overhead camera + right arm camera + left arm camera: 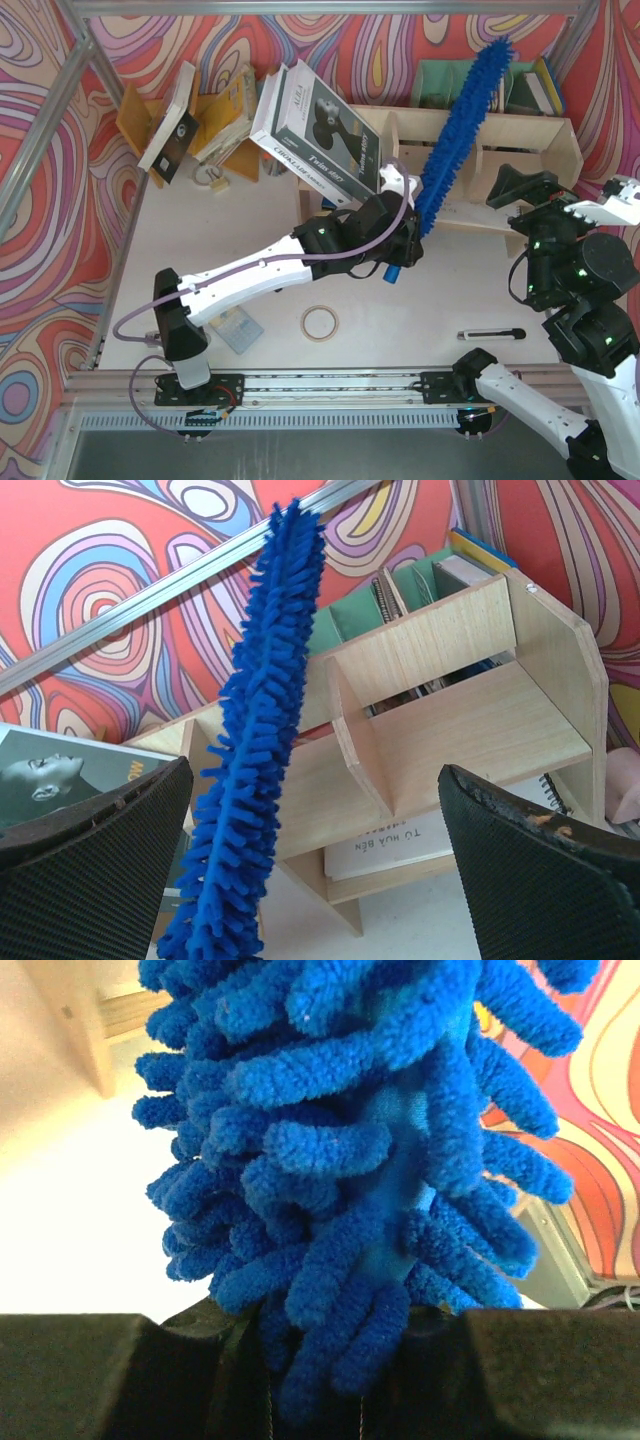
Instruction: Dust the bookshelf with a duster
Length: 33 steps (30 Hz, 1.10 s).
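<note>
We log: duster (462, 130) fluffy, matt cloth; bookshelf (480, 730) pale bare wood, smooth; table (450, 290) matt white; book (320, 130) cover glossy paper.

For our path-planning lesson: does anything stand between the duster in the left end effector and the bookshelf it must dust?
Nothing visible does. The duster, gripped by the left end effector, stands directly before the bookshelf, at its open compartments. The white box leans off to the left, clear of the path.

The white table (200, 232) carries the bookshelf (520, 127), a tape ring (319, 323) (near edge) and a dark pen (490, 334)
</note>
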{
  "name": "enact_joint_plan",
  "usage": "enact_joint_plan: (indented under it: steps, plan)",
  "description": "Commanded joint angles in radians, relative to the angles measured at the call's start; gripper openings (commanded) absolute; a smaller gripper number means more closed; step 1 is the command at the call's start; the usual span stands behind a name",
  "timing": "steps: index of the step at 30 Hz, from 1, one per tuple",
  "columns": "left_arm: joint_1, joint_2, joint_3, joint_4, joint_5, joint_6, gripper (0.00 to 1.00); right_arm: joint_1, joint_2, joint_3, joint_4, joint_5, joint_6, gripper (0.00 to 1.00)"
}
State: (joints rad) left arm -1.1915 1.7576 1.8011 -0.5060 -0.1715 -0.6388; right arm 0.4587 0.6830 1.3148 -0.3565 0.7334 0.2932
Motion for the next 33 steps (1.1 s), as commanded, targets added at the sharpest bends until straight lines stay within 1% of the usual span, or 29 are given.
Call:
enact_joint_plan:
  steps: [1, 9, 12, 15, 18, 20, 26, 33]
  plan:
    - [-0.027, 0.069, 0.100, -0.028, 0.059, 0.061, 0.00, 0.001, 0.000, 0.029, 0.035, 0.027, -0.029, 0.99]
    - [-0.049, 0.164, 0.213, -0.096, 0.125, 0.091, 0.00, 0.001, -0.026, 0.055, 0.073, 0.061, -0.058, 0.99]
    - [-0.065, 0.170, 0.244, -0.113, 0.106, 0.124, 0.00, 0.001, -0.029, 0.065, 0.092, 0.058, -0.074, 0.99]
    - [-0.074, 0.140, 0.239, -0.110, 0.058, 0.139, 0.00, 0.001, -0.024, 0.070, 0.097, 0.056, -0.075, 0.99]
    - [-0.074, 0.086, 0.193, -0.091, -0.042, 0.149, 0.00, 0.001, -0.021, 0.068, 0.097, 0.054, -0.073, 0.99]
    - [-0.069, 0.051, 0.161, -0.077, -0.082, 0.154, 0.00, 0.001, -0.023, 0.062, 0.094, 0.053, -0.068, 0.99]
    - [-0.062, -0.009, 0.105, -0.093, -0.118, 0.141, 0.00, 0.001, -0.021, 0.052, 0.097, 0.059, -0.069, 0.99]
    - [-0.047, -0.106, -0.055, -0.066, -0.137, 0.097, 0.00, 0.001, -0.021, 0.027, 0.102, 0.061, -0.063, 0.99]
